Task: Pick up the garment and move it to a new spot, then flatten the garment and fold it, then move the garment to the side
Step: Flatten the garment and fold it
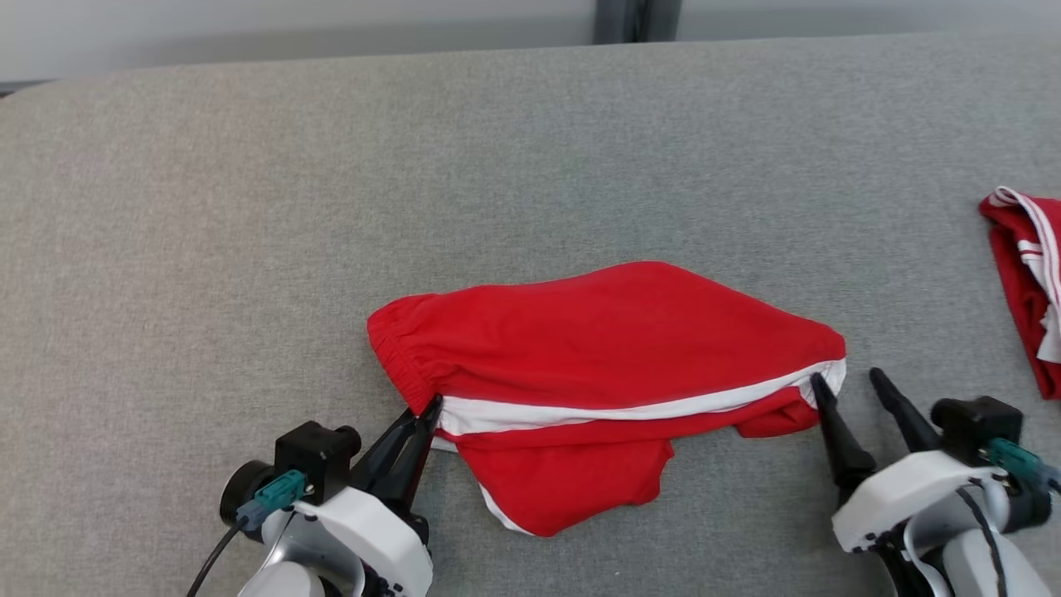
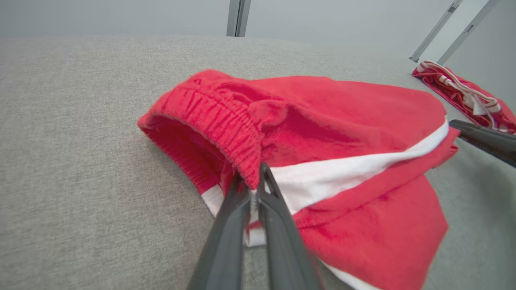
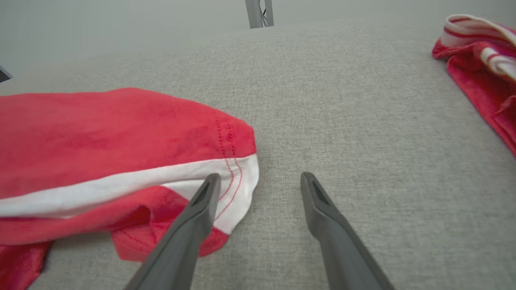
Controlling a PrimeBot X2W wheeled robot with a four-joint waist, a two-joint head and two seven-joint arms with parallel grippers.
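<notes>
The left claw (image 1: 429,406) clamps the rumpled red white-striped fabric shorts (image 1: 613,332) at eight o'clock, the right claw (image 1: 845,376) open at three; flattening and folding probably not yet done.

left tool (image 2: 252,179): pinching the garment (image 2: 342,117) at its elastic waistband.
garment: red, white-striped, lying crumpled beyond the tool on the grey bench (image 2: 80,121).
right tool (image 2: 485,139): finger showing far right, beside the garment's end.

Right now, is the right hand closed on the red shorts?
No, the right hand is open, one finger at a white corner of the red shorts.
</notes>
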